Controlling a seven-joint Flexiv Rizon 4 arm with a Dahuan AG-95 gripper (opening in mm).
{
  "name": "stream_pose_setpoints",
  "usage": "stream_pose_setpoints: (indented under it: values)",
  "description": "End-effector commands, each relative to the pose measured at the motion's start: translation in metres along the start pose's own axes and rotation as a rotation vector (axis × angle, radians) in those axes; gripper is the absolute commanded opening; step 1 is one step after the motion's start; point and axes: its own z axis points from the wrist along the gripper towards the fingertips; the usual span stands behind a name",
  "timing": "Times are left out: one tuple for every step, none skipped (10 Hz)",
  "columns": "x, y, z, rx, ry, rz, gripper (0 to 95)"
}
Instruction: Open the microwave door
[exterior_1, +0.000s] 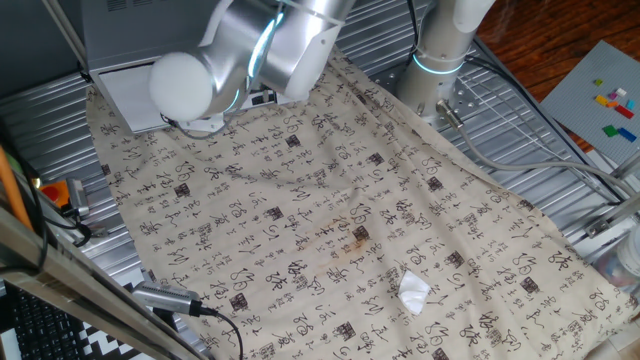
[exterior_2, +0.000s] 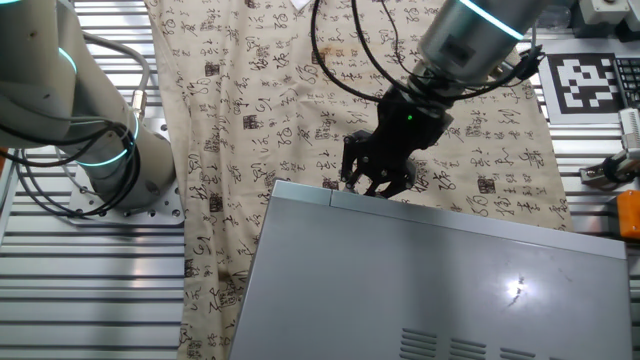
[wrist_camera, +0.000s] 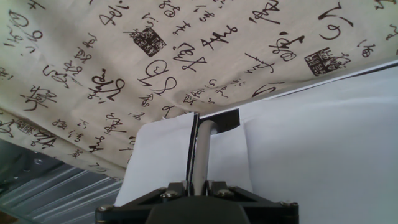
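The microwave (exterior_2: 430, 285) is a grey box that fills the lower part of the other fixed view; it also shows at the top left of one fixed view (exterior_1: 140, 30). Its white door (wrist_camera: 311, 143) fills the right of the hand view and shows below the box in one fixed view (exterior_1: 125, 95). A thin silver handle bar (wrist_camera: 203, 149) runs along the door, straight into my gripper (wrist_camera: 199, 185). The black fingers (wrist_camera: 172, 188) sit on either side of the bar, shut on it. In the other fixed view the gripper (exterior_2: 378, 172) is at the box's front edge, near one corner.
A beige cloth printed with black characters (exterior_1: 330, 220) covers the ribbed metal tabletop (exterior_1: 520, 110). A crumpled white scrap (exterior_1: 415, 292) lies on the cloth. The arm's base (exterior_1: 440, 60) stands at the back. A grey plate with small coloured bricks (exterior_1: 610, 100) lies at the right.
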Motion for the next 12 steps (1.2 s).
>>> stream_pose_setpoints:
  values:
    - [-0.0009,0.0,-0.0014,-0.009,0.003,0.004,0.0]
    - [-0.0023,-0.0012,-0.002,-0.011,-0.002,0.015,0.0]
    - [-0.0035,-0.0014,-0.002,-0.015,0.004,0.03,0.0]
    - [-0.0035,-0.0015,-0.002,-0.017,0.008,0.035,0.0]
    - [-0.0037,-0.0018,-0.0025,-0.016,0.009,0.036,0.0]
    - [-0.0043,-0.003,-0.0043,-0.019,0.011,0.04,0.0]
    - [-0.005,-0.0044,-0.0064,-0.025,0.015,0.042,0.0]
    - [-0.0053,-0.0046,-0.0066,-0.034,0.015,0.05,0.0]
    - [-0.0058,-0.0046,-0.0067,-0.035,0.013,0.055,0.0]
    - [-0.0062,-0.0047,-0.0069,-0.037,0.014,0.058,0.0]
    - [-0.0067,-0.0047,-0.0071,-0.04,0.015,0.06,0.0]
    - [-0.0069,-0.0047,-0.0071,-0.043,0.016,0.063,0.0]
